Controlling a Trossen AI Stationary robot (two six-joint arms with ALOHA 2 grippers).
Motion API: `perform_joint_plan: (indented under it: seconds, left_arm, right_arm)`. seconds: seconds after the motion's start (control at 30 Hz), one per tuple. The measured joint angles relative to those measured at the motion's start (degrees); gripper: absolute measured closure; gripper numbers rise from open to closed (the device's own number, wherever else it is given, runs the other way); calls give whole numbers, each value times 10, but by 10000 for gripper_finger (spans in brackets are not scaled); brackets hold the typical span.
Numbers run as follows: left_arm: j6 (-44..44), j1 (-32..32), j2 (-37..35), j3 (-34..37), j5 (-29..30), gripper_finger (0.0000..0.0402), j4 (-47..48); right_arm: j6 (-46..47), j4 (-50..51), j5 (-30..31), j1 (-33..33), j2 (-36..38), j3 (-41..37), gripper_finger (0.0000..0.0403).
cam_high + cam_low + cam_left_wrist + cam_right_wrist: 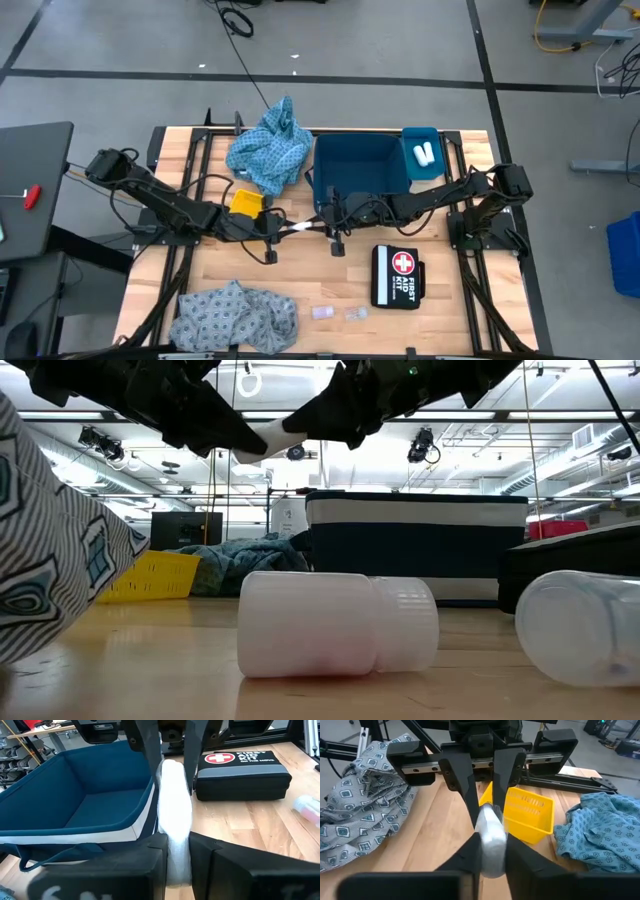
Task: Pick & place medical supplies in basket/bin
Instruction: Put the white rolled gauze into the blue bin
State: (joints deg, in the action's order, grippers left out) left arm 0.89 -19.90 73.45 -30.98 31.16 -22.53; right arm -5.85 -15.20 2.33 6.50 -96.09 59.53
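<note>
A white finger-sized roll (303, 229) hangs in the air over the middle of the table, in front of the big blue bin (360, 170). My left gripper (283, 231) is shut on its left end and my right gripper (325, 228) on its right end, tip to tip. The low view shows the roll (265, 436) high above the tabletop. Two more white rolls lie in the small teal bin (422, 155). Two clear plastic bottles (322, 312) (355, 313) lie near the table's near edge. A light-blue cloth (270, 150) lies at the far edge, a grey-blue patterned one (235, 315) at the near left. My left gripper (177, 842) pinches the roll's left end (176, 851) between its two fingers, coming level from the table's left, fingers lying along the roll. The roll is lifted clear and lies about level. My right gripper (492, 840) pinches the roll's right end (491, 851) between its two fingers, coming level from the table's right, fingers along the roll. Its fingers (150, 750) meet the far end in the left wrist view.
A yellow basket (246, 203) stands just behind the left gripper. A black first aid kit (396, 276) lies on the near right. Bare wood lies between the kit and the patterned cloth, apart from the two bottles.
</note>
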Motion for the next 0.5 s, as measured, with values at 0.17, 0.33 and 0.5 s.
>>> perform_joint_plan:
  seconds: [0.17, 0.33, 0.5]
  left_arm:
    - [0, 0, 0, 0, 0, 355, 0]
    - [4, -2, 0, 0, -3, 331, 0]
    - [14, -11, -1, 0, 9, 219, -1]
  right_arm:
    - [0, 0, -9, 0, 0, 0, 375]
    - [0, 3, -11, 0, 0, 0, 375]
    - [0, 9, -15, 0, 0, 0, 375]
